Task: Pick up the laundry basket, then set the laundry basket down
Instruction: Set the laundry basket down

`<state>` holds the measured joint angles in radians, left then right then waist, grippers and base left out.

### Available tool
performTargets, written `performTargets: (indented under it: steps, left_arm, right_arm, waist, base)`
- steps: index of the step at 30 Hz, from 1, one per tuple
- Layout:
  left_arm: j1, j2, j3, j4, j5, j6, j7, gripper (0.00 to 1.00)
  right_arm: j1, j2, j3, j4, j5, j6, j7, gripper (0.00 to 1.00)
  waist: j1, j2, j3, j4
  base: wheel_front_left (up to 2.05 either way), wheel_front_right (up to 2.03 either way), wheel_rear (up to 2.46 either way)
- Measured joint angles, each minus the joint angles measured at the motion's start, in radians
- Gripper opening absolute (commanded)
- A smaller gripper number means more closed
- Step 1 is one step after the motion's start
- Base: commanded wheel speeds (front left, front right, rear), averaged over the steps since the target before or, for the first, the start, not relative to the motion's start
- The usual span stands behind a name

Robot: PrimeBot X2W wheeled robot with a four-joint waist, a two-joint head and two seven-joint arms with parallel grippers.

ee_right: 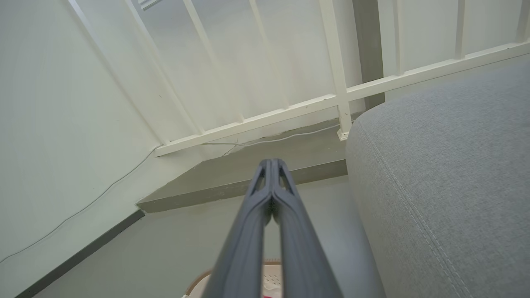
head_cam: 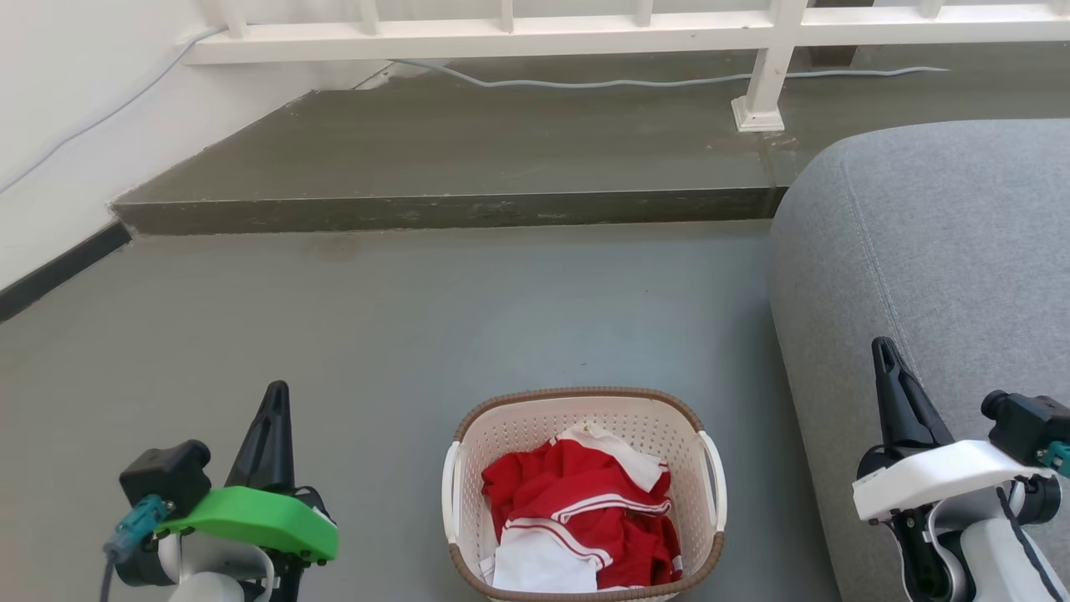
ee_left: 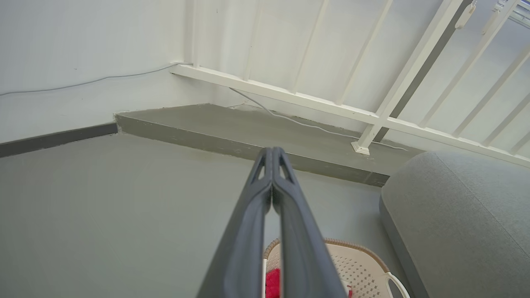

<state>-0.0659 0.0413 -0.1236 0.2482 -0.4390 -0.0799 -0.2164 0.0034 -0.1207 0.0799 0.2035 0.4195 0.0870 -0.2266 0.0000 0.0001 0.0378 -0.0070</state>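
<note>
Head view: 1 laundry basket [head_cam: 585,392] on grey floor [head_cam: 334,334], centre-bottom, btwn 2 claws. 2 white handles [head_cam: 715,477]; red & white clothes [head_cam: 577,493] inside. Fingers pressed together, empty: left gripper [head_cam: 276,391], right gripper [head_cam: 883,347]. 1 grey sofa [head_cam: 919,251] just right of basket.
</note>
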Motion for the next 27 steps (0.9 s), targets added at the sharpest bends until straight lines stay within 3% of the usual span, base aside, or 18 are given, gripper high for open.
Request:
performTargets:
  steps: [27]
  left_arm:
    - [0.0, -0.002, 0.063, 0.011, -0.364, -0.009, 0.105, 0.0]
  right_arm:
    - [-0.016, 0.026, -0.066, 0.026, 0.375, 0.009, 0.106, 0.0]
  waist:
    - [0.0, 0.0, -0.011, 0.002]
  base:
    - [0.0, 0.0, 0.0]
